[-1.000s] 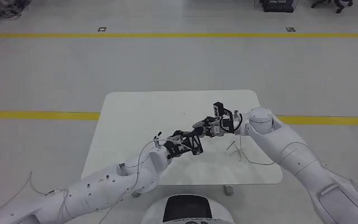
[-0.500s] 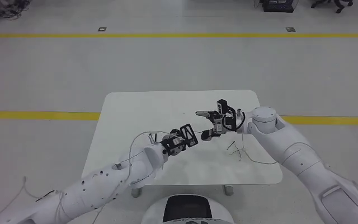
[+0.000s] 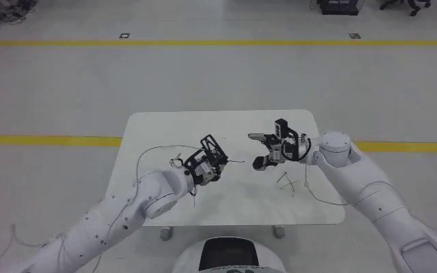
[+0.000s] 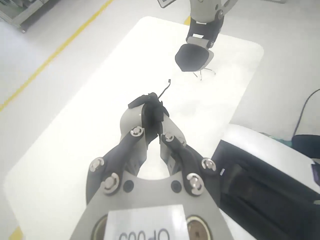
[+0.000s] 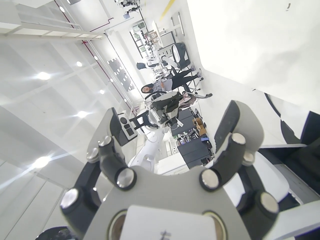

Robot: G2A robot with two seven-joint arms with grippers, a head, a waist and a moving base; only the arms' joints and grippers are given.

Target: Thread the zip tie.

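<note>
My left jaws pinch the thin black plastic zip tie (image 4: 164, 91) above the white table (image 3: 171, 130), its free tail aiming across at my right jaws, spread wide and empty, well apart.

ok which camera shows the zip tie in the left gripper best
The left wrist view: the zip tie sticks out of the shut left gripper, close up. The top view gives a faint line beside that gripper; the right wrist view faces the room.

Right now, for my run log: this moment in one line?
left pincer: shut on tie | right pincer: open, empty | apart, above table | tie's end free
</note>
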